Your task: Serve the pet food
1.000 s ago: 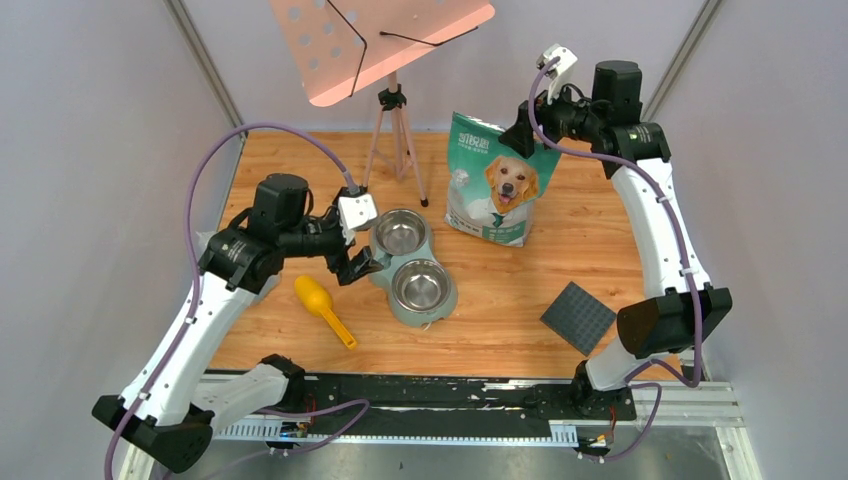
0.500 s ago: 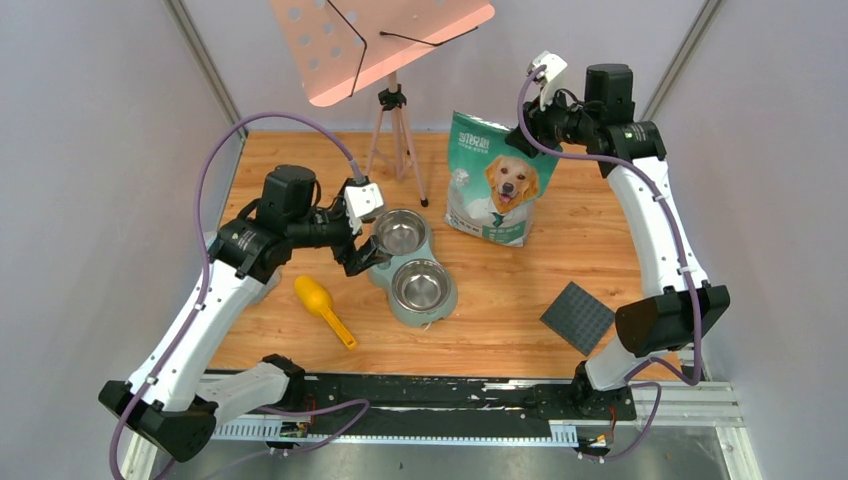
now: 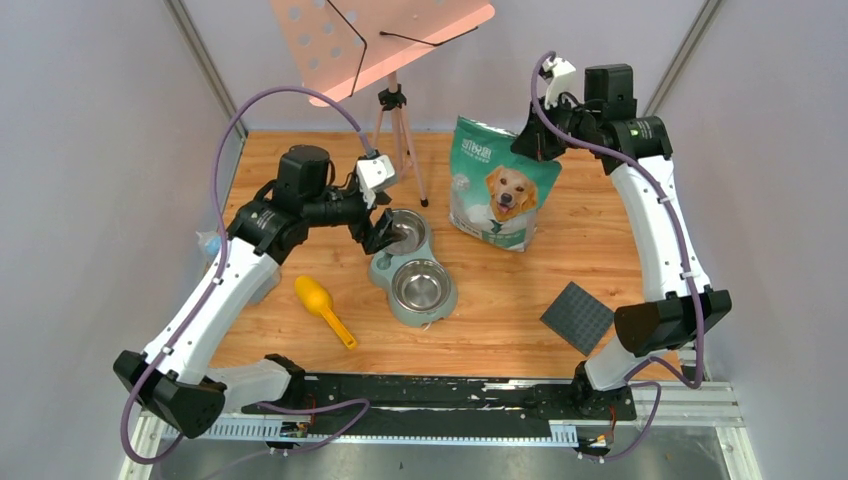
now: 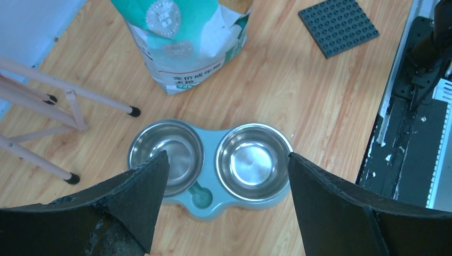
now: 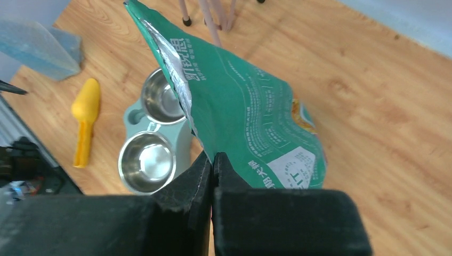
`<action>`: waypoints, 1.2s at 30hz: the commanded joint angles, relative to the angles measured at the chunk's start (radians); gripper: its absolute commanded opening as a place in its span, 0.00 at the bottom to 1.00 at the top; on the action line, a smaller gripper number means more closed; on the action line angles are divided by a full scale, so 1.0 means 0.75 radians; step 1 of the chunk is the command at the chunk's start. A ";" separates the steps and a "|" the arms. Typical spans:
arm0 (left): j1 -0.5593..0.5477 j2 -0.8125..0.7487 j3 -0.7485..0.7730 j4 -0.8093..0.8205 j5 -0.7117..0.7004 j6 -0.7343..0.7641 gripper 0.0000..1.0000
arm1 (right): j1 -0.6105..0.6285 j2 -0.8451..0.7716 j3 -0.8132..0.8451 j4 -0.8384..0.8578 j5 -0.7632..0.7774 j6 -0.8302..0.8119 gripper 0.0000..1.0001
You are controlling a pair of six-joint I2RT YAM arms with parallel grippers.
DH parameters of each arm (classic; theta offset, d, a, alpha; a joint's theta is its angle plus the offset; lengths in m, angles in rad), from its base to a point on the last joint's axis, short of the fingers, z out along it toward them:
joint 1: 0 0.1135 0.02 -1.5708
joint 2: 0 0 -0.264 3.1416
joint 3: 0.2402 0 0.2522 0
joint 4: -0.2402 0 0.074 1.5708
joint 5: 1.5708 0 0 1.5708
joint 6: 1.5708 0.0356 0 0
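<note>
No pet food shows; any kibble is hidden inside the teal bag (image 3: 500, 195) printed with a golden dog, which stands at the back of the table. My right gripper (image 3: 527, 148) is shut on the bag's (image 5: 245, 117) top edge, jaws (image 5: 213, 160) pinched together on the foil lip. The bag's mouth gapes a little, silver lining showing. My left gripper (image 3: 385, 235) hangs open above the teal double-bowl feeder (image 3: 388, 270), whose two steel bowls are empty. In the left wrist view the wide-spread fingers (image 4: 226, 153) frame the feeder (image 4: 202, 200). A yellow scoop (image 3: 323, 307) lies left of the feeder.
A tripod (image 3: 395, 130) carrying a pink perforated tray (image 3: 380, 40) stands behind the feeder, its feet close to the far bowl. A dark grey studded plate (image 3: 578, 317) lies at the front right. A black rail (image 3: 440, 392) runs along the near edge. Grey walls enclose the table.
The right gripper has closed onto the bag's top edge, and the bag has shifted slightly. The left arm has swung back and right, its open gripper now over the far bowl.
</note>
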 commanded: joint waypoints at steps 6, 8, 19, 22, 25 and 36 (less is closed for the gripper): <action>-0.099 0.173 0.106 0.203 -0.033 -0.153 0.88 | -0.006 -0.174 0.109 0.098 0.064 0.559 0.00; -0.122 0.211 0.126 0.224 -0.042 -0.187 0.88 | -0.004 -0.183 0.123 0.123 0.042 0.621 0.00; -0.155 0.333 0.267 0.125 -0.046 -0.208 0.88 | 0.107 -0.228 0.056 0.175 -0.064 0.701 0.00; -0.156 0.328 0.279 0.127 -0.064 -0.209 0.88 | 0.123 -0.253 -0.040 0.196 -0.258 0.620 0.33; -0.155 0.358 0.358 0.127 -0.121 -0.301 0.89 | 0.099 -0.220 -0.010 0.197 -0.339 0.561 0.61; -0.155 0.613 0.814 -0.065 -0.028 -0.605 0.87 | 0.027 -0.036 0.209 0.190 -0.218 0.374 0.47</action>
